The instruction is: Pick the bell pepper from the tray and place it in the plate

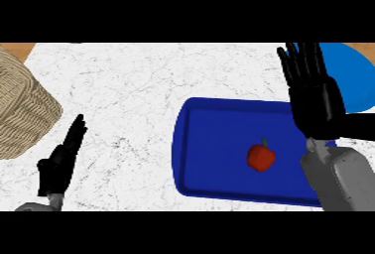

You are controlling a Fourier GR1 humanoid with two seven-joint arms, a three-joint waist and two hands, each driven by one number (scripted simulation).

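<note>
Bell pepper (pixel 261 157) sits on tray (pixel 212 149), stem pointing away.

A: Bright, even light across the marble counter (pixel 147 99); no glare anywhere.

B: Shadows?

A: None cast beside the right hand (pixel 315 99). The tray (pixel 219 149) left of it looks flat, uniformly lit.

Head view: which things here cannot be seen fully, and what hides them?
- Light blue round plate: the open right hand covers its left part; the picture's right edge cuts it.
- Dark blue rectangular tray: right side behind the right forearm.
- Woven wicker basket: cut by the left edge.
</note>
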